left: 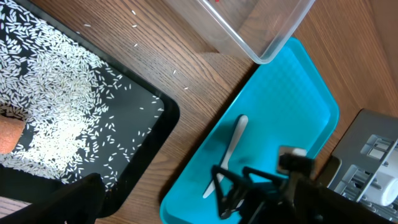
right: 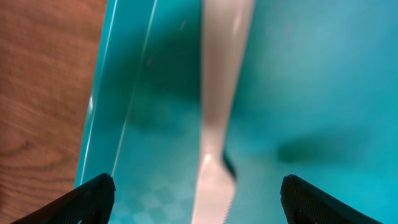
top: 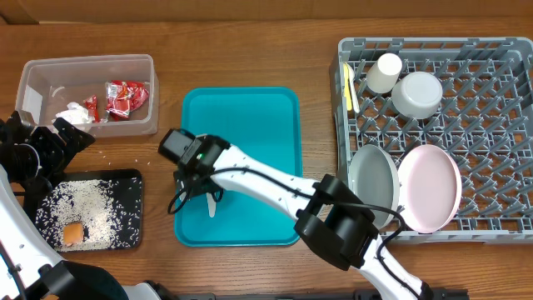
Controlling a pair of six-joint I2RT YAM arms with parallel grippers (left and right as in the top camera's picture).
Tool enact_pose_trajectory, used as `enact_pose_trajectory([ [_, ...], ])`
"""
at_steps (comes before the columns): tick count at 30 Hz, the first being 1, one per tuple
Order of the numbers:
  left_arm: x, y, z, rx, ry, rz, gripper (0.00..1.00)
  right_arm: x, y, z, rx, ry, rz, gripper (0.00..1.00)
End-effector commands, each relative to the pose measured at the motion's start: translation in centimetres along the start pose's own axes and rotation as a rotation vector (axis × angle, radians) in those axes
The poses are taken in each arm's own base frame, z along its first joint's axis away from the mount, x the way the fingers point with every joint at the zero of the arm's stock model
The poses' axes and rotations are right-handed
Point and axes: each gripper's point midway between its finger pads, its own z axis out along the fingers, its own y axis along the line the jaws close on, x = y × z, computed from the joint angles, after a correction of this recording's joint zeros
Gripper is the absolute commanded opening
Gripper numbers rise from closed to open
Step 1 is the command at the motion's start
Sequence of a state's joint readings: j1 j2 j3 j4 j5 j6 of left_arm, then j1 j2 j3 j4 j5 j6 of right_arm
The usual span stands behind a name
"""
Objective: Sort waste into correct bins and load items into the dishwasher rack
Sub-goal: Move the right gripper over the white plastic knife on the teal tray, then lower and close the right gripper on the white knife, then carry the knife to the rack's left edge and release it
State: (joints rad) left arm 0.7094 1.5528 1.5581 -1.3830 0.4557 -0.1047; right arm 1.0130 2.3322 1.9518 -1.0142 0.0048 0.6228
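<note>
Right pincer (top: 208,193): hangs directly over the knife with its jaws wide apart, holding nothing; no contact with the knife or tray shows.
Knife (right: 217,93): white plastic with a toothed edge. It lies flat on the teal tray (top: 275,108), just inside the rim, in the corner nearest the black tray (top: 129,179).
Key relation: in the right wrist view the knife runs up the middle of the frame. One fingertip stands on each side of it, well clear, so the jaws flank its width and its long axis crosses their closing line.
Long axis: roughly along the tray's length, a little tilted.
Nearer arm: the right one, already on station.
Left pincer (top: 71,137): fully open and empty. It sits at the worktop's (top: 250,50) left end, between the tub (top: 83,60) and the black tray, well apart from the knife.
Step in hand, as I judge it: pick up the knife for the rack (top: 500,175).
Next move calls for: a short drop, then a close on the thin handle.
Risk: flat cutlery on a slick tray may skid or tip rather than lift.
</note>
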Motion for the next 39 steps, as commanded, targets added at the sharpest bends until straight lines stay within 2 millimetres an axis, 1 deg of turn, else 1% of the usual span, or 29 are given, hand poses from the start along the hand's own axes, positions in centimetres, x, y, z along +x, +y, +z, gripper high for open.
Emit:
enact_pose_trajectory([
  [1, -0.1, 0.0, -0.1, 0.0, -0.005, -0.008, 1.0, 0.9, -0.1, 0.7, 0.028, 0.001, 0.012, 0.89],
  [6, -0.1, 0.0, -0.1, 0.0, -0.005, -0.008, 1.0, 1.1, -0.6, 1.3, 0.047, 0.001, 0.014, 0.88],
  [9, -0.1, 0.0, -0.1, 0.0, -0.005, -0.008, 1.0, 1.6, -1.0, 2.1, 0.053, 0.007, 0.014, 0.82],
  [11, -0.1, 0.0, -0.1, 0.001, -0.005, -0.008, 1.0, 1.7, -1.2, 2.4, 0.056, 0.01, 0.015, 0.76],
  [13, -0.1, 0.0, -0.1, 0.0, -0.005, -0.008, 1.0, 1.7, -1.2, 2.4, 0.056, 0.008, 0.015, 0.64],
  [17, -0.1, 0.0, -0.1, 0.0, -0.005, -0.008, 1.0, 1.4, -1.5, 2.3, 0.074, -0.007, 0.014, 0.44],
  [23, -0.1, 0.0, -0.1, 0.0, -0.005, -0.008, 1.0, 1.1, -2.4, 2.3, 0.103, -0.015, 0.023, 0.25],
  [24, -0.1, 0.0, -0.1, 0.001, -0.005, -0.008, 1.0, 0.9, -2.8, 2.3, 0.108, -0.015, 0.028, 0.23],
  [26, -0.1, 0.0, -0.1, 0.0, -0.005, -0.008, 1.0, 0.6, -3.4, 2.3, 0.115, -0.013, 0.03, 0.23],
  [28, -0.1, 0.0, -0.1, 0.0, -0.005, -0.008, 1.0, 0.0, -4.3, 2.2, 0.121, -0.01, 0.037, 0.21],
  [29, -0.1, 0.0, -0.1, 0.0, -0.005, -0.008, 1.0, -0.3, -5.0, 2.2, 0.128, -0.006, 0.049, 0.19],
  [34, -0.1, 0.0, -0.1, 0.0, -0.005, -0.008, 1.0, -1.7, -8.4, 2.0, 0.155, 0.011, 0.091, 0.14],
  [37, -0.1, 0.0, -0.1, 0.0, -0.005, -0.008, 1.0, -2.4, -10.1, 1.8, 0.168, 0.018, 0.128, 0.14],
  [39, -0.1, 0.0, -0.1, 0.0, -0.005, -0.008, 1.0, -2.7, -10.9, 1.7, 0.173, 0.022, 0.129, 0.12],
])
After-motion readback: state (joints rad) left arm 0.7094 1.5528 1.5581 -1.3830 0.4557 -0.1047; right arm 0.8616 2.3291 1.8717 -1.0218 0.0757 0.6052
